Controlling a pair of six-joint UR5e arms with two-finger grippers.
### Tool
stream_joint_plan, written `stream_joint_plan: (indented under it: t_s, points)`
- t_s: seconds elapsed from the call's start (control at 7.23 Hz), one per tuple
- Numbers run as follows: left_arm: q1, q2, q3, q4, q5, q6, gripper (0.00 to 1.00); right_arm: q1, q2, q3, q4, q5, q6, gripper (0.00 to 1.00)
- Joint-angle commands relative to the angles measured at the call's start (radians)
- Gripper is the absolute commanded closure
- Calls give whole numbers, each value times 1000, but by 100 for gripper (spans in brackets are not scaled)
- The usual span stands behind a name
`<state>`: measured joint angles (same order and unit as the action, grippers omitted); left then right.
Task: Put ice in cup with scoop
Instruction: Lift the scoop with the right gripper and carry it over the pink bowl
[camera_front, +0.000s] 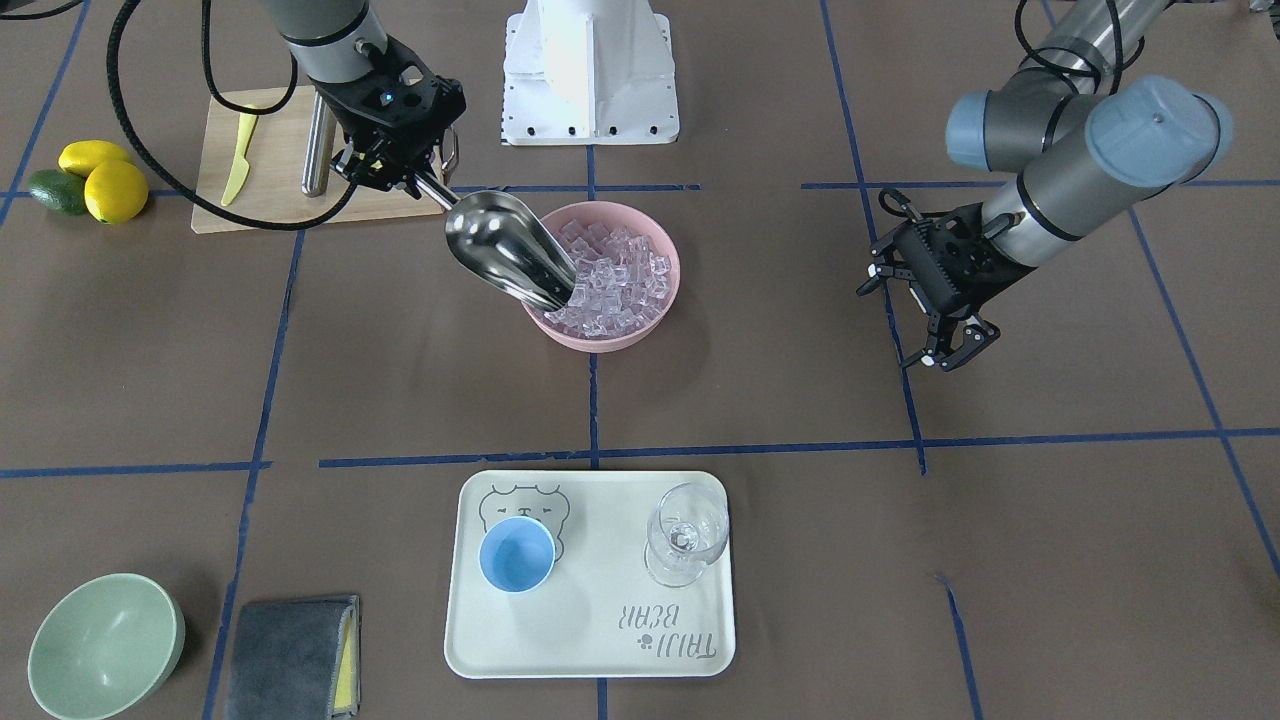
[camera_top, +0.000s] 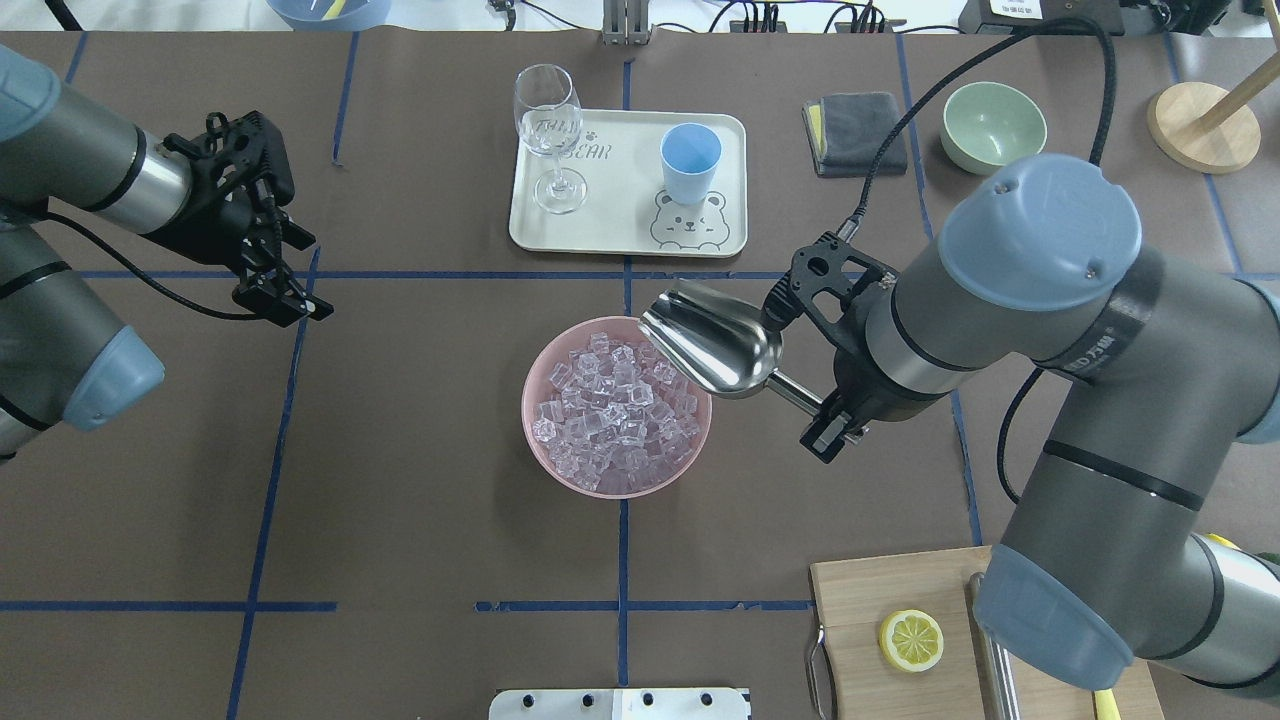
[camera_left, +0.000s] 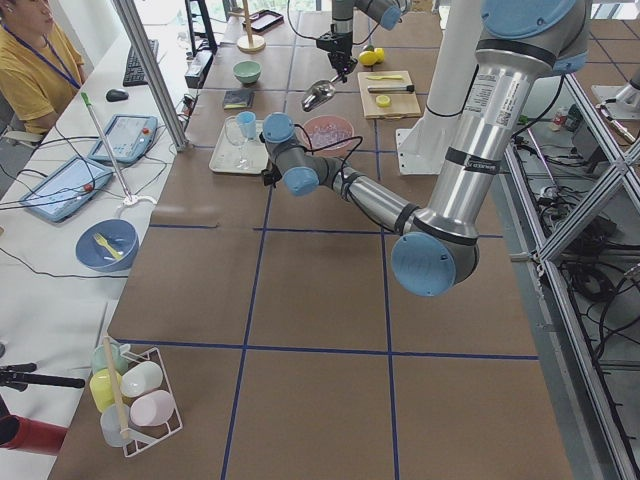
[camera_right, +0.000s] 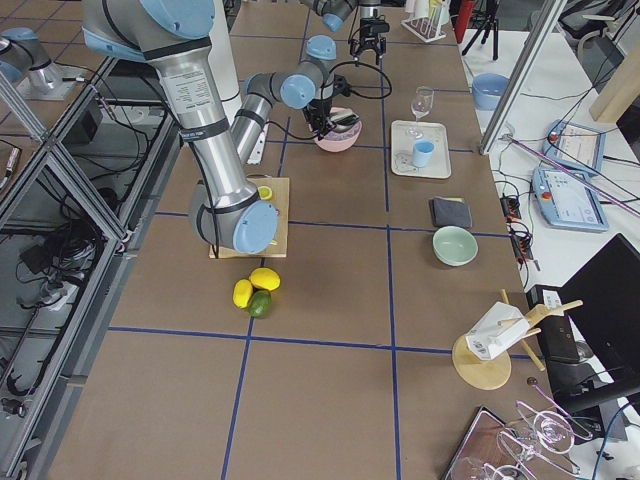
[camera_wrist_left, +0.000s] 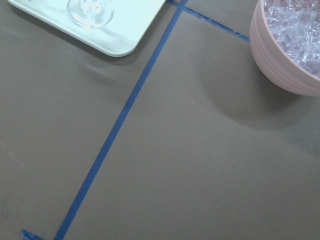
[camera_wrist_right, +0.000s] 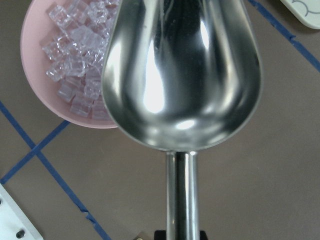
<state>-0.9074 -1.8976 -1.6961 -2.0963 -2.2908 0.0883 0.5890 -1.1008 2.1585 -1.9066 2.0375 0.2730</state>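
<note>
The ice (camera_top: 615, 410) fills a pink bowl (camera_top: 610, 492) at mid table; it also shows in the front view (camera_front: 620, 275). My right gripper (camera_top: 825, 415) is shut on the rod handle of the steel scoop (camera_top: 715, 340). The scoop is tilted, with its open lip over the bowl's edge. In the right wrist view the scoop (camera_wrist_right: 182, 75) is empty. The light-blue cup (camera_top: 690, 160) stands upright and empty on a cream tray (camera_top: 610, 225), beyond the bowl. My left gripper (camera_top: 285, 300) is open and empty, above the table far to the left.
A clear stemmed glass (camera_top: 548, 130) stands on the tray beside the cup. A grey cloth (camera_top: 855, 132) and a green bowl (camera_top: 993, 125) lie at the far right. A wooden board (camera_top: 900, 630) with a lemon slice is near the right arm's base.
</note>
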Motion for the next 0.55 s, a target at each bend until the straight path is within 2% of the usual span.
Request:
stream_joint_plan:
  t_s: [0.0, 0.28, 0.42]
  points:
    - [25, -14, 0, -10, 47, -1, 0, -6, 155, 7, -330, -58, -188, 100]
    - [47, -15, 0, -14, 47, 1, 0, -28, 223, -3, -509, -146, -291, 100]
    - [53, -14, 15, -74, 48, 2, 0, -28, 299, -37, -649, -183, -361, 100]
